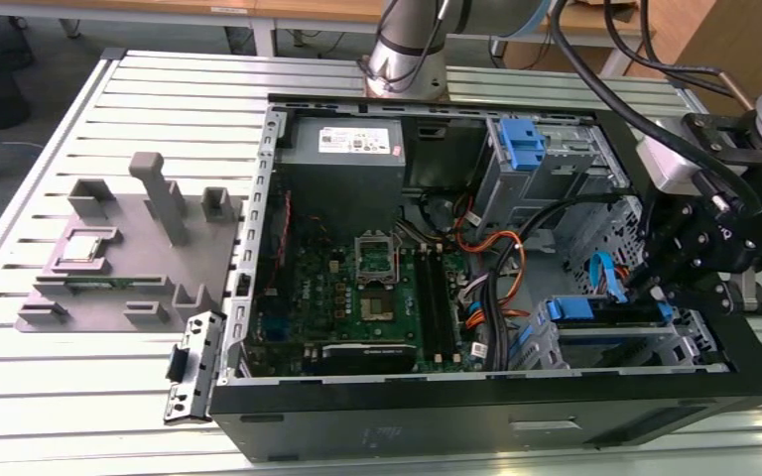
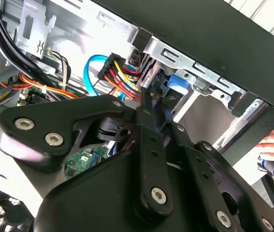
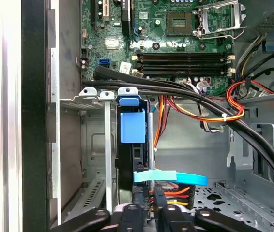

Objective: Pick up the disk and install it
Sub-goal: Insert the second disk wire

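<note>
Inside case bay | disk seated, just beyond tool | tool part open

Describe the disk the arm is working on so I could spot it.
Inside the open black computer case, look to the corner cage beside the black gripper. The disk sits there edge-on, framed by bright blue plastic; the other blue bracket, by the grey power supply, carries no drive.

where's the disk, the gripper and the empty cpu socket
disk point(image 3: 132, 126), first wrist view, on its blue carrier tab
gripper point(image 1: 669, 290), exterior view, at its fingertips
empty cpu socket point(image 3: 179, 21), first wrist view, on its centre
</note>
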